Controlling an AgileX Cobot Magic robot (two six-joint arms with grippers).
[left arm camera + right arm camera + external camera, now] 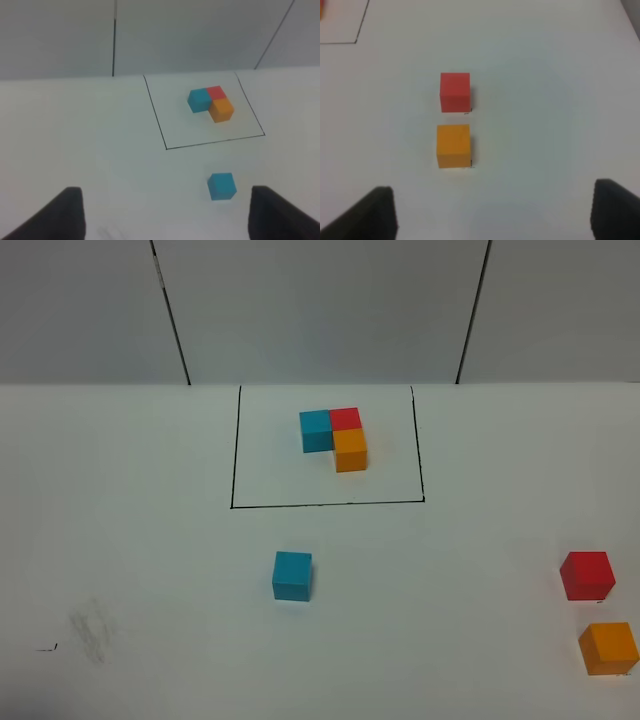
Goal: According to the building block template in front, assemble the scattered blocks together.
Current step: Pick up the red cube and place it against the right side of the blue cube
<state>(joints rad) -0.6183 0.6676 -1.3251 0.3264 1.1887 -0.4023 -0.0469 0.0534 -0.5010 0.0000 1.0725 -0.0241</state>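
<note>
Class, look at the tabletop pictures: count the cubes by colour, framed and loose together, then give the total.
Blue matte cubes: 2, the framed blue cube and the loose blue cube.
Red matte cubes: 2, the framed red cube and the loose red cube.
Orange matte cubes: 2, the framed orange cube and the loose orange cube.
Total: 6.

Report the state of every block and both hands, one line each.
building block template: blue, red and orange cubes joined in an L.
loose blue block: lying alone, joined to nothing.
loose red block: lying flat, close to the orange one but apart from it.
loose orange block: lying flat, not gripped.
left hand: open, empty.
right hand: open, empty.
</note>
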